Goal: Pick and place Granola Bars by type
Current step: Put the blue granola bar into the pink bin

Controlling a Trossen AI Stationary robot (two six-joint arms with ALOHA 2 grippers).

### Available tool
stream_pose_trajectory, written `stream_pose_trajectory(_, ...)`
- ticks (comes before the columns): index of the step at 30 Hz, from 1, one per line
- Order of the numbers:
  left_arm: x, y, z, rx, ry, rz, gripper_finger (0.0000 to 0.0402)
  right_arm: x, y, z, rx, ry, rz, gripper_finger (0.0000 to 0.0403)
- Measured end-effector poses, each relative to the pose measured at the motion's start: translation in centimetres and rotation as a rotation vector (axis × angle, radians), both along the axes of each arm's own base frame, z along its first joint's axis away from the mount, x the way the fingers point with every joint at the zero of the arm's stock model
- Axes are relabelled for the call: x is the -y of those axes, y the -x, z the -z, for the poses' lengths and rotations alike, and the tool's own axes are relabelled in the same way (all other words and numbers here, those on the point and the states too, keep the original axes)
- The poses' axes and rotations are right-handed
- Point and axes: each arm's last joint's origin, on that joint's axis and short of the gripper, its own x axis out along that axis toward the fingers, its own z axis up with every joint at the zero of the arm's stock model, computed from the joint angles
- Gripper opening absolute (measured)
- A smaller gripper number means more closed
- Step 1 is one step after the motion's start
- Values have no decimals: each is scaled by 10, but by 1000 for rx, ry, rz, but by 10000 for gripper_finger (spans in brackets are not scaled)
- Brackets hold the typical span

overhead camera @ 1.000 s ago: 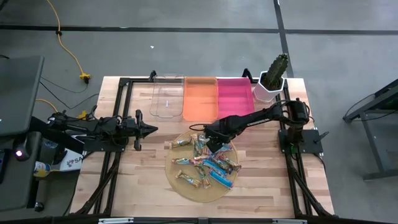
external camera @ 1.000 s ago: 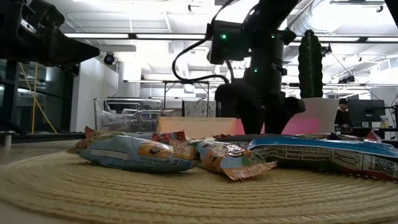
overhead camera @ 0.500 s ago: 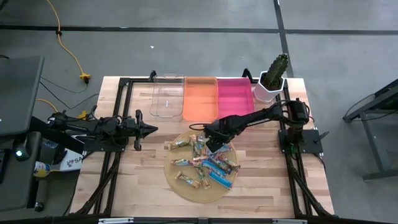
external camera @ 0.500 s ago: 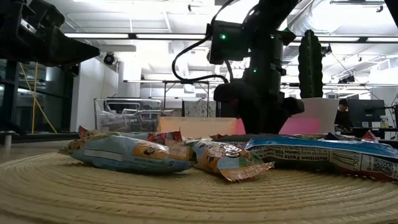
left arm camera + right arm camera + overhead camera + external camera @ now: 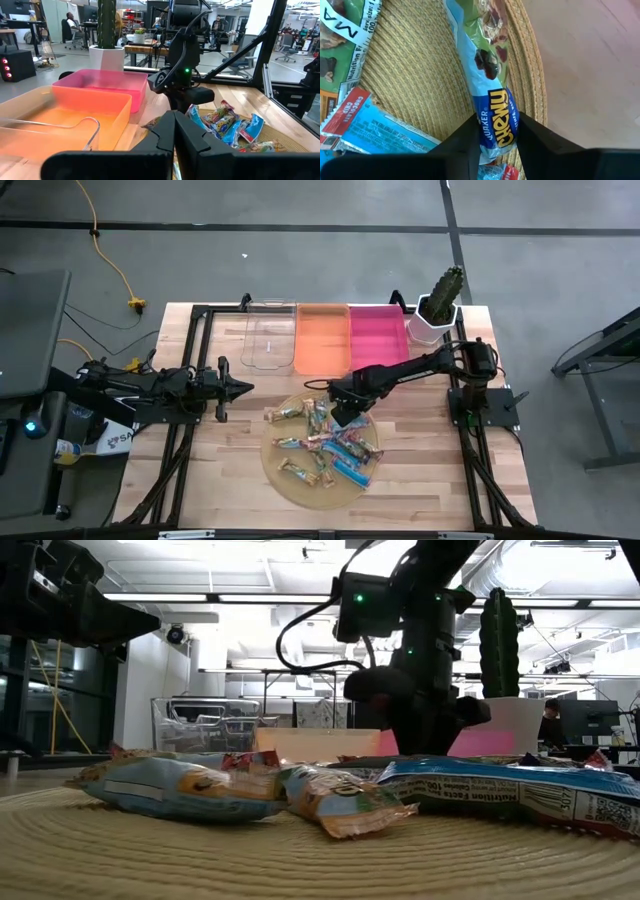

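Note:
Several granola bars (image 5: 325, 450) in tan, blue and green wrappers lie in a heap on a round woven mat (image 5: 290, 485). My right gripper (image 5: 338, 412) points down over the mat's far right part. In the right wrist view it (image 5: 497, 137) stands around a blue and green bar (image 5: 487, 70) that lies along the mat's rim (image 5: 530, 100). My left gripper (image 5: 243, 388) waits shut at the table's left, level and clear of the mat. My right gripper has the blue and green bar's two long sides between its two fingers (image 5: 470, 140), near one end of the bar (image 5: 496, 120). The fingers come from above and lie across the bar. The bar lies flat on the woven mat.
A clear bin (image 5: 268, 338), an orange bin (image 5: 321, 338) and a pink bin (image 5: 378, 335) stand side by side at the far edge. A potted cactus (image 5: 438, 310) stands at the far right corner. Bare wood lies right of the mat.
The bars on the mat have shifted a little toward the table's left edge, as the low view shows. My right gripper has stayed low over the mat's far right part.

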Motion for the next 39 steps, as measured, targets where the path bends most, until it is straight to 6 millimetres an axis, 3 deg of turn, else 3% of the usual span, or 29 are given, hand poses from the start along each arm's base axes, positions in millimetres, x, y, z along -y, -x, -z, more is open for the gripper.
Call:
stream_pose_trajectory(13,0,0,0,-1,0,0,1,2,-5,-37,224,4,-45,89)
stream_pose_trajectory(27,0,0,0,0,0,0,1,5,-28,-83,674,138,-45,89)
stream_pose_trajectory(33,0,0,0,0,0,-1,1,17,-20,-115,787,282,64,89)
stream_pose_trajectory(39,0,0,0,0,0,-2,1,36,4,-154,864,393,209,89)
